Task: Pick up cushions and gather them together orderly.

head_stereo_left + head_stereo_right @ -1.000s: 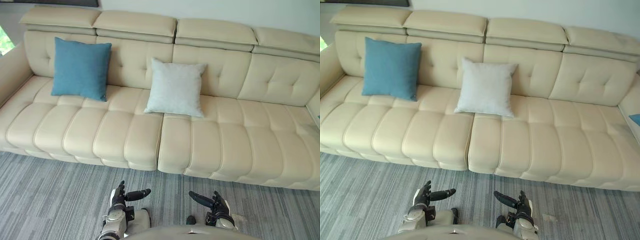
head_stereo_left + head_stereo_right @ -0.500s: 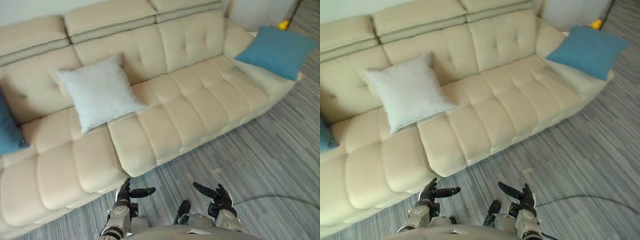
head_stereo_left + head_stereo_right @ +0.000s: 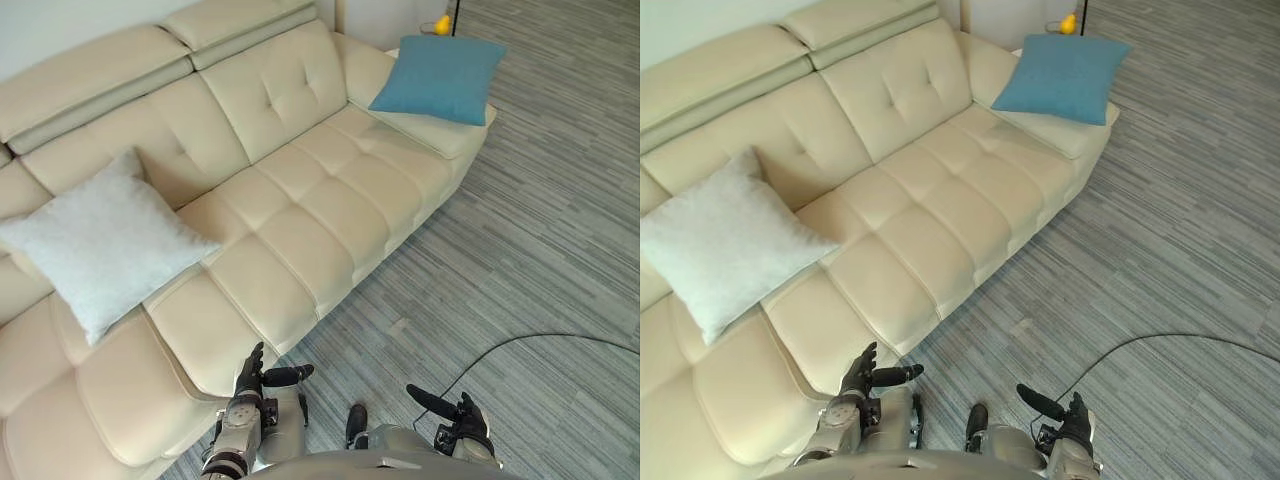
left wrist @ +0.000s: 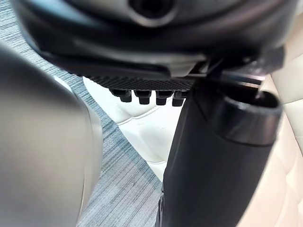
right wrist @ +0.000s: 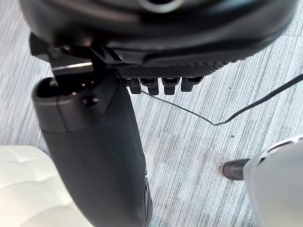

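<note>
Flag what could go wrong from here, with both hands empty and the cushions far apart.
1. The blue cushion lies on the far arm of the sofa, near its outer edge; a push while grasping could tip it onto the floor.
2. The left hand hangs open right by the seat's front edge and could bump it as the robot moves.
3. The white cushion leans tilted on the backrest; a one-sided grab may drag it askew.

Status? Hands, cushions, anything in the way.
Hands open, holding nothing: left hand, right hand. White cushion leans on the sofa back; blue cushion on its far end, well apart. Nothing seen lying between them.
</note>
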Robot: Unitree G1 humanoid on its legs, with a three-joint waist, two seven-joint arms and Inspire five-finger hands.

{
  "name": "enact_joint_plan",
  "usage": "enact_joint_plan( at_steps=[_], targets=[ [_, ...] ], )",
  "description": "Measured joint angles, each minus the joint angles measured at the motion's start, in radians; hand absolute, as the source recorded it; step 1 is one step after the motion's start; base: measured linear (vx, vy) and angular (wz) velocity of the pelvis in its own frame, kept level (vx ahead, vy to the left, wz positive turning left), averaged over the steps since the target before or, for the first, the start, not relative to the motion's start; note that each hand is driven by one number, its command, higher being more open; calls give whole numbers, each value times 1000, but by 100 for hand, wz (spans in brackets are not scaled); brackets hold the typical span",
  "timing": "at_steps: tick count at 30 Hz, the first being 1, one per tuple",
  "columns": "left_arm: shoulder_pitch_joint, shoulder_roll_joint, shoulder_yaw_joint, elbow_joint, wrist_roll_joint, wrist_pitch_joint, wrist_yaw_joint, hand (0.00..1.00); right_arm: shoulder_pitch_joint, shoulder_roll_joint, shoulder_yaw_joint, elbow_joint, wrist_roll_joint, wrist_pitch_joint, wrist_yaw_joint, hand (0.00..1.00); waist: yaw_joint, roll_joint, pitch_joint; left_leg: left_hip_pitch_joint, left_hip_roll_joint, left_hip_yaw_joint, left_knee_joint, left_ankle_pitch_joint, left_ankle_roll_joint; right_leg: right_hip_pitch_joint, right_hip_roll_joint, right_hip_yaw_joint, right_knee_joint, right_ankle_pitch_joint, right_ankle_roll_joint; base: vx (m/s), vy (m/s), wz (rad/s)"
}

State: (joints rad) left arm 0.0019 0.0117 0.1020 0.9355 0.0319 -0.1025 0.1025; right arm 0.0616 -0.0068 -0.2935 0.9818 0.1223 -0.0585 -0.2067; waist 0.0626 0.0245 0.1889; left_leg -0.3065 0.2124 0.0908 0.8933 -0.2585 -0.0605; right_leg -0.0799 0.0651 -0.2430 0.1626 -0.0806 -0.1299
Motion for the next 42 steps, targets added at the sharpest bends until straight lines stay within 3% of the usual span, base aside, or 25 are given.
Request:
enact_joint_plan(
  at_steps=[4,6,8,10,11,14,15,16,18,19,23,24,25,26,27,28,30,31,32,33,35,39,40,41,42],
  targets=[
    [0,-5,5,-21,-1,2,0,100,-2,9,1,-16,0,3,-6,100,21,-4,5,-50,-106,-55,-357,10,-4,19,-4,80,-14,-10,1,167,50,-61],
    [7,-11,38,-25,-2,2,0,100,-15,17,13,-30,-1,2,-13,100,51,-10,4,-63,-155,-159,-568,69,-38,21,-1,168,-10,-30,14,282,121,-114],
    [37,-12,53,-18,-27,2,0,100,-9,28,23,-30,-2,2,-11,100,66,4,-19,-58,-154,-217,-616,103,-23,31,14,240,10,-68,35,382,186,-132],
    [55,-16,74,-19,-43,2,2,100,1,40,38,-31,-4,7,-11,100,71,-3,-46,-39,-164,-185,-582,157,0,21,1,295,88,-137,60,448,207,-94],
    [63,-8,72,-19,-43,3,2,100,15,43,46,-33,-6,7,-8,100,71,-19,-64,-28,-171,-145,-553,181,9,9,-17,321,152,-193,84,372,168,-56],
    [64,19,72,-8,-42,7,6,100,42,61,52,-50,-14,9,7,100,79,-78,-97,33,-205,-46,-508,112,46,-40,-87,334,382,-273,188,473,176,-66],
    [64,21,72,-7,-42,8,8,100,39,63,53,-55,-18,9,9,100,80,-81,-93,55,-205,-21,-495,89,57,-79,-101,320,490,-261,223,446,149,-95],
    [62,23,56,-1,-42,14,7,100,29,67,53,-56,-23,9,13,100,72,-78,-89,109,-206,5,-480,50,78,-166,-142,260,713,-215,292,437,134,-72],
    [58,26,28,2,-43,18,9,100,27,66,51,-68,-27,11,17,100,62,-69,-81,171,-204,9,-486,27,93,-208,-196,166,839,-228,263,461,97,-32],
    [51,19,22,2,-45,17,11,100,25,59,51,-81,-35,3,17,100,44,-54,-72,234,-185,7,-510,11,94,-228,-238,64,859,-246,225,481,23,-5],
    [47,22,19,20,-45,17,19,100,-8,52,47,-60,-42,-1,16,100,31,-54,-59,385,-123,46,-637,6,77,-265,-273,-114,567,-239,202,406,-81,-23],
    [48,26,18,34,-45,18,19,100,-16,49,47,-50,-43,-2,16,100,29,-54,-59,397,-118,49,-647,6,62,-276,-265,-120,477,-203,193,508,-223,-30],
    [46,48,-3,44,-44,22,19,100,-29,46,49,-21,-44,-2,16,100,24,-76,-62,410,-133,49,-648,-3,43,-277,-257,-107,314,-48,132,455,-233,-40],
    [37,55,-10,74,-42,25,18,100,-48,21,49,15,-45,-2,18,100,26,-49,-51,431,-105,25,-637,-17,21,-257,-220,-102,312,-17,52,442,-232,-35],
    [37,55,-10,75,-42,26,18,100,-49,20,49,16,-45,-1,18,100,26,-48,-51,430,-104,24,-636,-16,21,-256,-218,-102,311,-17,52,502,-287,-52],
    [38,44,-10,94,-42,27,17,100,-56,4,48,33,-47,-1,20,100,25,-19,-49,427,-87,-11,-609,-7,30,-245,-182,-91,298,-30,40,305,-187,-48],
    [20,17,-7,111,-33,28,15,100,-50,-31,21,58,-52,6,19,100,14,25,-31,388,-50,-83,-421,38,-31,-163,-124,-95,249,-68,29,350,-217,-32],
    [18,16,-6,108,-27,25,12,100,-43,-35,22,57,-52,7,18,100,10,31,-25,347,-42,-115,-298,70,-34,-124,-111,-103,225,-75,28,366,-232,8],
    [16,18,0,104,-22,26,9,100,-29,-35,24,53,-51,8,16,100,8,33,-18,274,-36,-146,-129,156,-25,-71,-94,-108,189,-82,20,270,-185,4],
    [18,21,4,81,-22,25,9,100,-20,-34,27,53,-50,12,8,100,13,29,-10,175,-31,-158,72,105,-25,-3,-72,-107,144,-92,5,257,-168,1],
    [17,25,-1,45,-22,24,8,100,-22,-26,33,53,-43,13,3,100,16,12,-1,63,-60,-151,136,34,-20,62,-60,-99,97,-102,-4,226,-125,-13],
    [17,20,-9,10,-20,15,1,100,-38,-10,31,50,-41,12,-1,100,40,6,5,-18,-148,-125,-235,3,-1,134,-59,-58,25,-105,18,242,-10,-29],
    [17,15,-6,8,-20,15,0,100,-38,-4,31,40,-42,13,-1,100,44,7,5,-25,-175,-127,-450,46,5,155,-60,-43,4,-113,31,320,75,-21],
    [18,13,-5,7,-20,15,0,100,-37,-3,31,36,-42,13,-1,100,45,8,4,-25,-180,-128,-520,70,3,161,-60,-39,-2,-118,37,397,112,-35],
    [19,10,1,5,-21,14,-1,100,-36,4,35,35,-42,14,-1,100,58,7,1,-13,-187,-124,-635,178,1,176,-64,-18,-8,-140,62,285,90,-32]
  ],
)
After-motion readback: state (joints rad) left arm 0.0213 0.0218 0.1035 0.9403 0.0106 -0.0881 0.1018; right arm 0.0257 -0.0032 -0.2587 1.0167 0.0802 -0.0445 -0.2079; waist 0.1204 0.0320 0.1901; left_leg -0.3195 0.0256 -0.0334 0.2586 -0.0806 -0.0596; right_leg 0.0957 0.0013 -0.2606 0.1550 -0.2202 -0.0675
